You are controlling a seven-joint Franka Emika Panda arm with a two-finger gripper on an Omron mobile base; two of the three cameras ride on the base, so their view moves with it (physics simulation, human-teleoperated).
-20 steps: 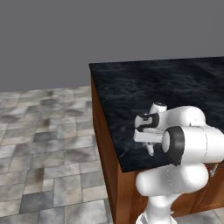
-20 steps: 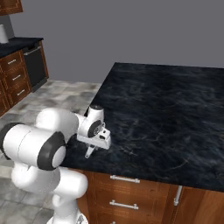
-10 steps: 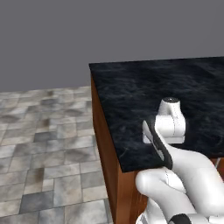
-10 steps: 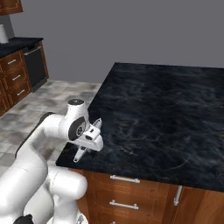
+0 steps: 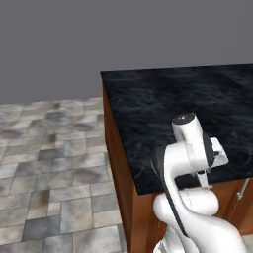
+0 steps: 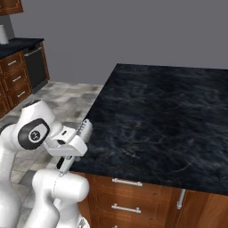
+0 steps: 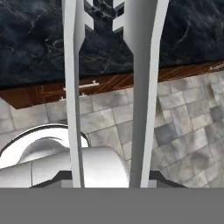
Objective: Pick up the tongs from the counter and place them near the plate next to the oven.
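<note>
Starting at the left: tiled floor [image 5: 49, 148], then counter [image 5: 163, 104] with black stone top, then gripper [image 5: 204, 174] at the near edge, pointing down past the rim. Seen from the right base camera, gripper [image 6: 67, 161] hanging just off the counter's left front corner, above the drawers [image 6: 127, 196].

Tongs [image 7: 142, 96] located in the hand: two pale bars running up the hand camera, left bar and right bar apart, notched tips against the stone. Fingers hidden behind the bars; judged pinched on the tongs at the handle end, not confirmed by direct sight.

Step in hand, as judged: carry toward the plate beside the oven. Pick-up done, set-down not yet done.

Recommended practice:
- Raise the hand first, lifting the tips above the stone edge.
- Swing slowly, given the long overhang.
- Hold the grip firm until the tongs lie flat.
- Set down just beside the plate, not on it.
</note>
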